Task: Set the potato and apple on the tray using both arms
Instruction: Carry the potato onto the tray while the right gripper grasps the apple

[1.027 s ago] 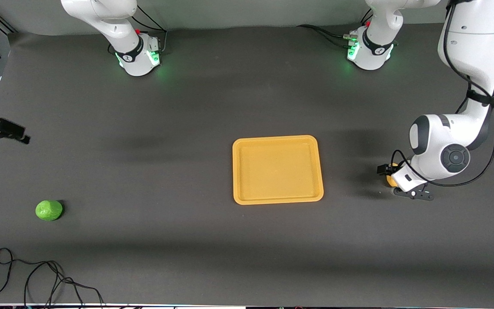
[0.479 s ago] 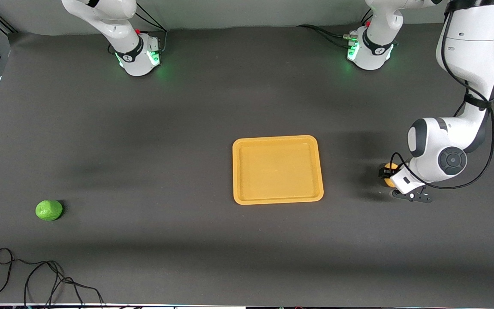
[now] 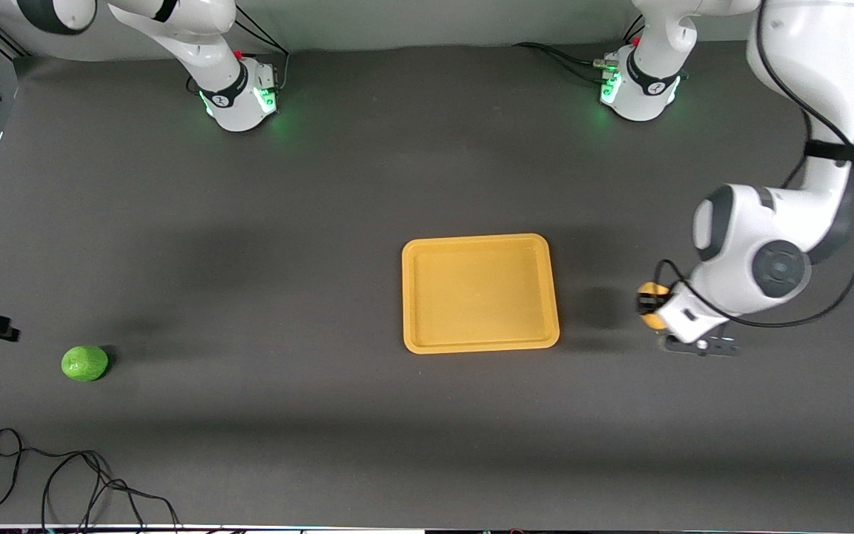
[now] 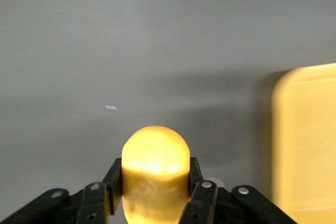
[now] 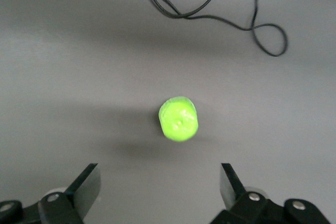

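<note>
One yellow-orange oval potato [image 4: 155,169] is sitting clamped between the fingers of the left claw [image 3: 650,305], which is hanging over bare bench [image 3: 368,170] just beside the one flat rectangular yellow-orange plastic tray [image 3: 480,294], toward the left arm's end. One bright green roundish apple [image 3: 85,363] is lying on the bench well apart from the tray, toward the right arm's end. The right claw [image 5: 157,184] is hovering over the bench close to the apple, fingers spread wide, gripping nothing. One black cable [image 3: 64,482] is lying looped nearer the camera than the apple.
</note>
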`<act>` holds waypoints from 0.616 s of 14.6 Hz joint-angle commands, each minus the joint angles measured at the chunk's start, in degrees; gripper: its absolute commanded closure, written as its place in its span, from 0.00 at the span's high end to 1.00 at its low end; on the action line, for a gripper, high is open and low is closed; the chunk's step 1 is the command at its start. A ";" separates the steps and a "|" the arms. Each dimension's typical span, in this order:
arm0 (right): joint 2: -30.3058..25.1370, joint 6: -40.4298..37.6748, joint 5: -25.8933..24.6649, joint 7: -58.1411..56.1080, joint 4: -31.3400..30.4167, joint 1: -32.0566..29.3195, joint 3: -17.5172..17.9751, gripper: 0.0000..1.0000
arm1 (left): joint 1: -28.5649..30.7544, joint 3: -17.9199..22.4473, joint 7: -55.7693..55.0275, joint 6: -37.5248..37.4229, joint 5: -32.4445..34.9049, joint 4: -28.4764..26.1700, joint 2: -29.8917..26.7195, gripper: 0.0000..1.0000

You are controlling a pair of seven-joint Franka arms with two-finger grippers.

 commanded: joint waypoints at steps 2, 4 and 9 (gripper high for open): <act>5.48 6.74 4.54 -1.77 -1.75 -0.08 -0.37 1.00 | -7.42 -2.46 -11.91 -0.40 -2.14 0.31 2.97 0.19; 5.84 13.14 5.95 -1.77 -6.49 0.09 -0.28 1.00 | -10.94 -2.47 -16.66 1.87 -2.06 0.40 5.17 0.19; 10.31 18.18 8.50 -2.03 -7.39 0.27 0.24 1.00 | -13.15 -2.64 -18.79 3.55 -2.23 0.30 8.07 0.21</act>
